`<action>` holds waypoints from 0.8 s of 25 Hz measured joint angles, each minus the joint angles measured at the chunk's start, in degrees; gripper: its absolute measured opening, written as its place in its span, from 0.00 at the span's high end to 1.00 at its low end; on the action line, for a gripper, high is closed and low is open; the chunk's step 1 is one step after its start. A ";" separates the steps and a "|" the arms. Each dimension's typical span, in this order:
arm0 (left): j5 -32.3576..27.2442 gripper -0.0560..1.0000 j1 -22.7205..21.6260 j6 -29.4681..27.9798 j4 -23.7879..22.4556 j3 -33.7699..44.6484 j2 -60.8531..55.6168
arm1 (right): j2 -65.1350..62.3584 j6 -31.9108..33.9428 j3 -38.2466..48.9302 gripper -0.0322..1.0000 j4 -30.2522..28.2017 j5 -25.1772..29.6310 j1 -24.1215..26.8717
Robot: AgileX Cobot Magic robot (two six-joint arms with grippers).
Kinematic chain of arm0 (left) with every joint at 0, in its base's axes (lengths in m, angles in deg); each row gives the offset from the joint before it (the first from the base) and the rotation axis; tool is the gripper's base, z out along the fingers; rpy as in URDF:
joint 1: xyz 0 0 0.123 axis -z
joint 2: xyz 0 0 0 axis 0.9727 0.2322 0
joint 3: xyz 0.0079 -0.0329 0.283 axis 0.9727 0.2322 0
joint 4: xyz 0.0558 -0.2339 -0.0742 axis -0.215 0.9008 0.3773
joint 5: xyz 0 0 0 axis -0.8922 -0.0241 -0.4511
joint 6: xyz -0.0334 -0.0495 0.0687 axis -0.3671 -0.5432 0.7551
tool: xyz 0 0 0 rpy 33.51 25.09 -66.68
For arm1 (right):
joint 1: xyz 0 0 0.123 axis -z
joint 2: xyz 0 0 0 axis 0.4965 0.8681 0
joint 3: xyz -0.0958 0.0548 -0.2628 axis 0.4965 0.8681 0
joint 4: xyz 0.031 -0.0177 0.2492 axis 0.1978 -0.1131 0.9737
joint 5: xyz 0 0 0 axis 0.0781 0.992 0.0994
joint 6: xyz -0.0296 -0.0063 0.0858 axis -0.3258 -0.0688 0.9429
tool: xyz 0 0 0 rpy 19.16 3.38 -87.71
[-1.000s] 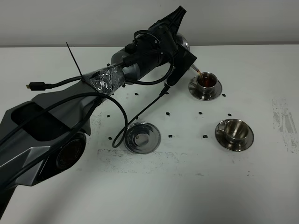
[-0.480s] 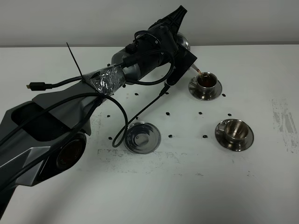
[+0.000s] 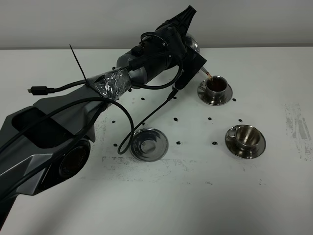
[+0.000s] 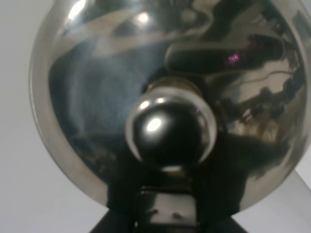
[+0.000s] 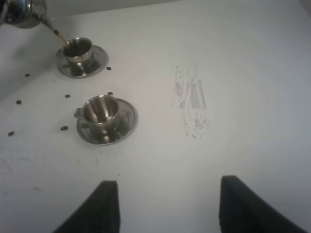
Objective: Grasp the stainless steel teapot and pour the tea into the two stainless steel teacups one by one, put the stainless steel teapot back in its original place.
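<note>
My left gripper reaches over the far middle of the table, shut on the stainless steel teapot and holding it tilted. A thin brown stream runs from its spout into the far teacup, which holds dark tea. The left wrist view is filled by the pot's domed lid and knob. The near teacup stands empty on its saucer. The original place, a flat steel saucer, lies bare. My right gripper is open and empty, and its view shows the teapot and both cups.
Small black dots are scattered over the white table. A scuffed grey patch marks the right side. A loose black cable hangs from the left arm down to the bare saucer.
The teapot stays tilted over the far cup and tea keeps streaming in. The left arm has barely shifted.
</note>
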 joint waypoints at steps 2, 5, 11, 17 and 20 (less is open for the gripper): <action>0.00 0.77 0.00 0.00 0.71 0.00 0.00 | 0.00 0.00 0.00 0.54 0.00 0.00 0.00; -0.06 0.77 0.00 -0.11 2.03 0.00 0.00 | 0.00 0.00 0.00 0.54 0.00 0.00 0.00; -0.90 0.77 -0.31 -2.26 5.32 0.00 0.00 | 0.00 0.05 0.00 0.54 0.00 0.05 0.00; -1.22 0.77 -1.94 -3.05 12.18 0.00 0.00 | 0.00 0.05 0.00 0.54 0.00 0.05 0.00; -1.35 0.77 -2.85 -3.11 15.50 0.00 0.00 | 0.00 0.05 0.00 0.54 0.05 0.05 0.00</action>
